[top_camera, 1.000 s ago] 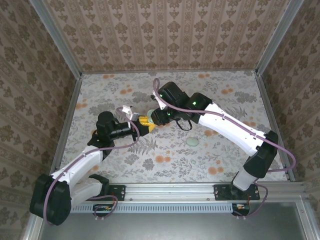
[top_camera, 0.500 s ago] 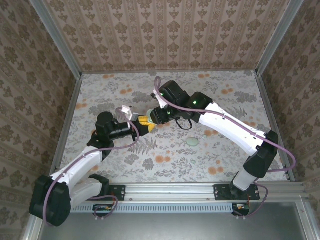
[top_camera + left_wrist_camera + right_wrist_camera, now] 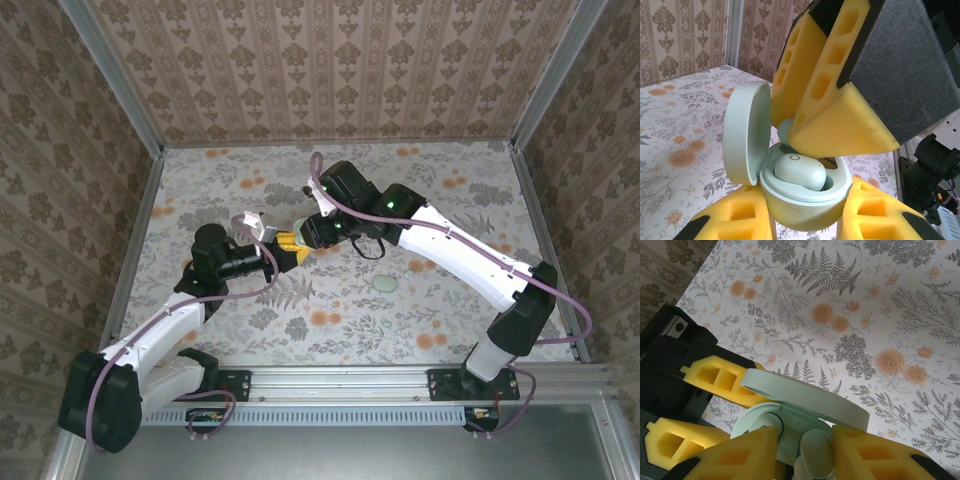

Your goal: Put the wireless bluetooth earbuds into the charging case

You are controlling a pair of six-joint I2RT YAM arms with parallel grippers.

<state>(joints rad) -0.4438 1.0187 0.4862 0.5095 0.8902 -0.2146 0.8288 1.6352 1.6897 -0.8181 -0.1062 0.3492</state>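
Mint-green plastic meets yellow foam near the middle of the desk, where both arms converge. The left end effector is clamped narrow on the base of the charging case, holding it with the mouth up and the hinged lid standing open on the left side. One earbud already sits in its well. The right end effector reaches in from the far right, its fingers pinched close on the second earbud.

That held bud hangs just above the open mouth, beside the seated bud, with its long axis apparently running along the fingers, down toward the case. The free well looks to lie beside the seated bud, under the held one, so the coming move likely calls for a straight push down. The right arm does the placing while the left only steadies.

A pale oval spot lies on the desk to the near right; I cannot tell what it is.
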